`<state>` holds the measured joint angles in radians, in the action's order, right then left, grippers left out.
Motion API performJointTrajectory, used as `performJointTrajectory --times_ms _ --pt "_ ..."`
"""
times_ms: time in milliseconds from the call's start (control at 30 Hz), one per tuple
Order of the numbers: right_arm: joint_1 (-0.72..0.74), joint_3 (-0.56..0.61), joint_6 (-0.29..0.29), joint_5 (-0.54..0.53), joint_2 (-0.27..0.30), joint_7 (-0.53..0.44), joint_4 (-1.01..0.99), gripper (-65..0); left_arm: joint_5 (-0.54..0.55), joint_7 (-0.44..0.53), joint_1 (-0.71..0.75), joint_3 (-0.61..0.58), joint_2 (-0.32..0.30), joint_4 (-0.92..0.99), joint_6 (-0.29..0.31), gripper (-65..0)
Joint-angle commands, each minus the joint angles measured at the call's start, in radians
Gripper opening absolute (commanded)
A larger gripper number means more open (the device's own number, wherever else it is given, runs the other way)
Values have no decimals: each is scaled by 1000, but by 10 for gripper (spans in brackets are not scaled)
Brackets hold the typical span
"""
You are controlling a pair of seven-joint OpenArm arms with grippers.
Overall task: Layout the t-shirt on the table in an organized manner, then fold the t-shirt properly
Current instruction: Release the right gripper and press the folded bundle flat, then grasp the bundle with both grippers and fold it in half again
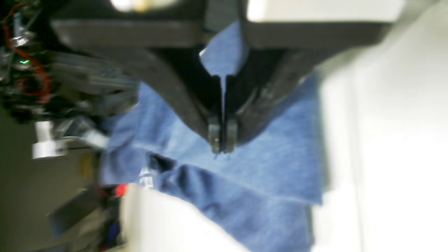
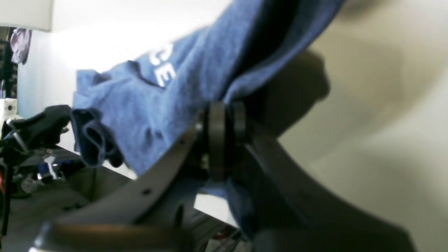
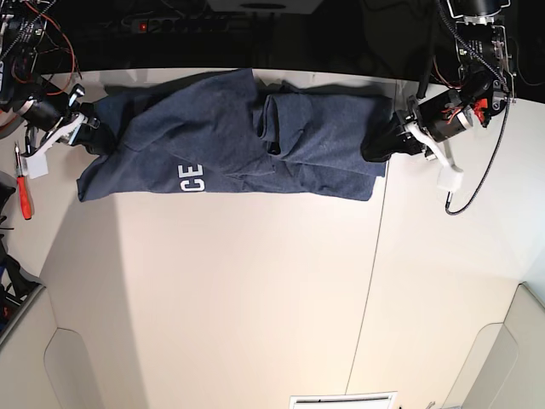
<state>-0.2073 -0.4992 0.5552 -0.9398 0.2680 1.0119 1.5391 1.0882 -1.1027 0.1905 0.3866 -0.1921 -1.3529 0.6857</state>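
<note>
The dark blue t-shirt (image 3: 255,136) lies stretched sideways across the far part of the table (image 3: 255,290), wrinkled, with folds in its middle and the white letters "CE" (image 3: 192,179) showing. My left gripper (image 3: 379,143) is at the shirt's right end. In the left wrist view its fingertips (image 1: 214,138) are nearly together above the t-shirt (image 1: 273,157), with no cloth between the fingers. My right gripper (image 3: 92,135) is at the shirt's left end. The right wrist view shows this gripper (image 2: 224,119) shut on a bunched edge of the t-shirt (image 2: 147,105).
A red-handled screwdriver (image 3: 23,200) lies by the table's left edge. A thin dark seam (image 3: 375,281) runs across the tabletop. Cables and electronics (image 3: 477,51) crowd the far corners behind both arms. Raised pale panels (image 3: 502,358) stand at the near corners.
</note>
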Motion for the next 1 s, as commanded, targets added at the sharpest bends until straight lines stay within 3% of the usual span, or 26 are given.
performJointTrajectory --times_ms 0,100,267,467,667,967 --pt "5 -5 10 -35 13 -4 37 -650 -3 11 -5 1 -8 -17 12 -650" --pt "5 -5 22 -90 -4 32 94 -650 -92 57 -5 1 -1 -17 12 -650" --pt "5 31 26 -124 -88 51 187 -650 -166 97 -5 -2 32 -17 12 -650" --pt "7 235 28 -121 -174 50 236 -650 -165 97 -5 -4 68 -17 12 -650" --pt "45 476 28 0 -254 -28 236 -650 -165 97 -5 -13 68 -17 12 -650" --pt "131 747 15 206 -325 -103 235 -650 -156 97 -5 -13 68 -17 12 -650"
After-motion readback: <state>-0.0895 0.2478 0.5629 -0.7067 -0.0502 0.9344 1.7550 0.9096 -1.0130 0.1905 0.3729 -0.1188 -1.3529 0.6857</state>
